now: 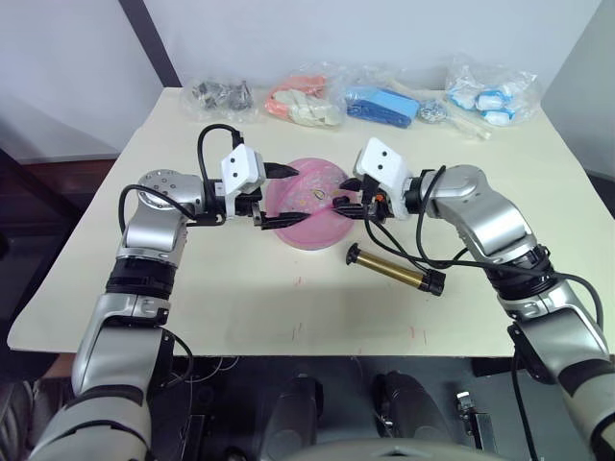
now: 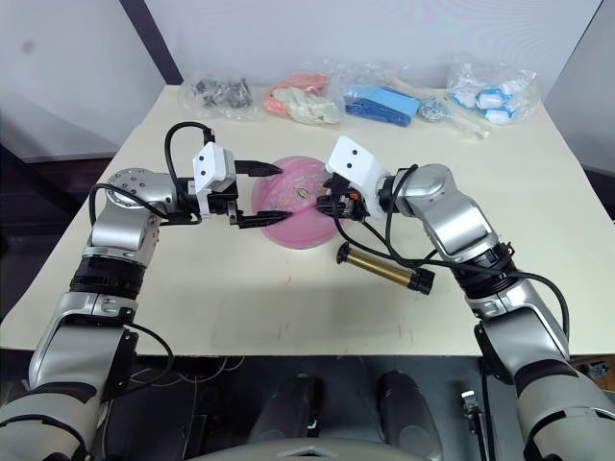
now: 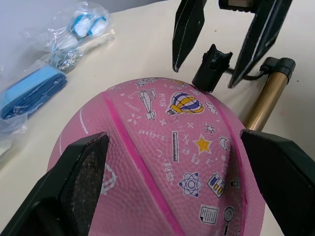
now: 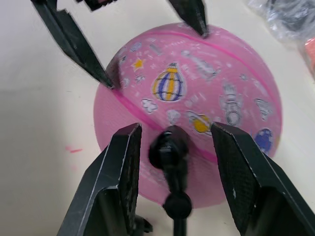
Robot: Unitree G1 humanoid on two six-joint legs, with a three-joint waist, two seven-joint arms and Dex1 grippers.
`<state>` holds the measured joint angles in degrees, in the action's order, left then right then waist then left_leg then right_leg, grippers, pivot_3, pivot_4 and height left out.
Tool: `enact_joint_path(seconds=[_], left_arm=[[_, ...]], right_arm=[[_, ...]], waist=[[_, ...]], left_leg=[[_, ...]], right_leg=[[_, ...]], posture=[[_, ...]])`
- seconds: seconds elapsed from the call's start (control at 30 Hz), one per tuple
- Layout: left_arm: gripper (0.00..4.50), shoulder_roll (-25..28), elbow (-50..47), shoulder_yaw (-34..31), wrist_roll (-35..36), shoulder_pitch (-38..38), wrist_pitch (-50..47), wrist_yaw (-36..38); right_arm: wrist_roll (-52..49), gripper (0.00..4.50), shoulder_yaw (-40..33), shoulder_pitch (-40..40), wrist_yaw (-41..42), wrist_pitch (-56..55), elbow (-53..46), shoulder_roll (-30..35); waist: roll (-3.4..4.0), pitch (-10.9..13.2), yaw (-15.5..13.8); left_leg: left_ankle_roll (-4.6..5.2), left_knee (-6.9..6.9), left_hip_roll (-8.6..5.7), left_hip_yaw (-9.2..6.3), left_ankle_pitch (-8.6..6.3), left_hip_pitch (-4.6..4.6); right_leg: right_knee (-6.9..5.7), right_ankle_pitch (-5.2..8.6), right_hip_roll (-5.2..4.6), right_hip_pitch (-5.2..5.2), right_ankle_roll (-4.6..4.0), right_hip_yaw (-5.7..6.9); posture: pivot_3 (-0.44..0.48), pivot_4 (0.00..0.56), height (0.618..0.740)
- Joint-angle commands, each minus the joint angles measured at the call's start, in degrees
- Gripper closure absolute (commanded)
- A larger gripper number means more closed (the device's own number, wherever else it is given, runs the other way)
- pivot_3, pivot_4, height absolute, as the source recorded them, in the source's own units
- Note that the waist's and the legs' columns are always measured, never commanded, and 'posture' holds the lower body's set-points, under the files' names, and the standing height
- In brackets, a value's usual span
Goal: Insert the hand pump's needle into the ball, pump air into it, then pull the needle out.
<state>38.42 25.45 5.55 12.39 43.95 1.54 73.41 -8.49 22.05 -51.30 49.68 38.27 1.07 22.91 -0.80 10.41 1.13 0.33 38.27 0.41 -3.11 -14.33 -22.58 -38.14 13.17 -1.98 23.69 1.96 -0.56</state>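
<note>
The pink ball [image 1: 306,211], printed with small colourful pictures, lies round at the table's middle. My left gripper [image 1: 272,197] spans its left side, one finger [image 3: 83,182] on each flank, shut on it. The needle's black fitting [image 4: 170,147] stands on the ball's right side; the pin itself is hidden. My right gripper [image 1: 343,202] is open around that fitting, with a gap on either side. The hand pump [image 1: 394,269], its gold barrel lying flat, rests just right of the ball and in front of it. Its thin hose [image 4: 175,211] runs up to the fitting.
Several clear bags line the table's back edge: dark parts [image 1: 221,96], orange and white items [image 1: 303,101], blue items [image 1: 384,104], blue and white items [image 1: 490,96]. Bare tabletop [image 1: 288,307] lies in front of the ball.
</note>
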Motion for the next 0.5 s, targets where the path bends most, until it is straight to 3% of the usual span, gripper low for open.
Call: enact_joint_path(seconds=[0.03,0.47,0.5], left_arm=[[0.0,0.3,0.1,1.5,-2.1,-2.0,-1.7,0.3],[0.0,0.6,-2.1,1.0,-2.0,-2.8,-3.1,0.0],[0.0,0.6,-2.1,1.0,-2.0,-2.8,-3.2,-0.1]], right_arm=[[1.4,2.2,0.3,-2.3,0.2,1.1,-1.8,0.4],[3.1,2.2,0.9,-3.1,1.3,2.4,-1.4,-0.6],[3.2,2.46,0.9,-3.1,1.4,2.4,-1.3,-0.7]], waist=[[0.0,0.0,0.0],[0.0,0.0,0.0],[0.0,0.0,0.0]], left_leg=[[0.0,0.0,0.0,0.01,0.0,0.0],[0.0,-0.01,0.0,0.0,0.0,0.0],[0.0,-0.01,0.0,0.0,0.0,-0.01]], right_leg=[[0.0,0.0,0.0,0.0,0.0,0.0],[0.01,0.0,0.0,0.01,0.0,0.0],[0.01,0.0,0.0,0.02,0.0,0.0]], posture=[[0.0,0.15,0.74],[0.0,0.15,0.74],[0.0,0.15,0.74]])
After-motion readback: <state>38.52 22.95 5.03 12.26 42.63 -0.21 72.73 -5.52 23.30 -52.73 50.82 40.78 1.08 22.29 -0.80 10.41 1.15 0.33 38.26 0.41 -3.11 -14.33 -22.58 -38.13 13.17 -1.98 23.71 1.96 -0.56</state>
